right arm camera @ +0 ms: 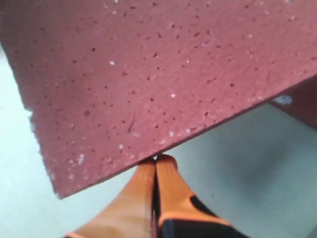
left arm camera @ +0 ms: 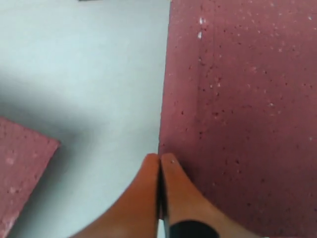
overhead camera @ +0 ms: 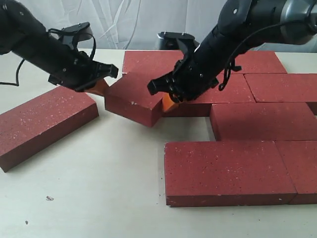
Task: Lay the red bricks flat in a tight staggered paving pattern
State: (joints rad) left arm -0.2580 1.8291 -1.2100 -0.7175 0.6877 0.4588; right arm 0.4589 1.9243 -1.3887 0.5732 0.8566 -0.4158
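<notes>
Several red bricks lie on the pale table. One brick (overhead camera: 132,98) (left arm camera: 237,114) (right arm camera: 148,74) sits skewed at the centre, between both grippers. My left gripper (overhead camera: 101,85) (left arm camera: 159,158) is shut, with its orange tips against that brick's left end. From the other side my right gripper (overhead camera: 168,101) (right arm camera: 156,161) is shut too, tips touching the brick's right edge. Together they hold that brick between them. A loose brick (overhead camera: 44,124) (left arm camera: 20,163) lies apart at the left. Laid flat on the right are a front brick (overhead camera: 223,171) and a staggered one (overhead camera: 262,121) behind it.
More laid bricks fill the back right, among them one (overhead camera: 280,87) near the right edge and one (overhead camera: 148,62) behind the skewed brick. Bare table (overhead camera: 99,188) spreads across the front left. A pale curtain hangs behind the table.
</notes>
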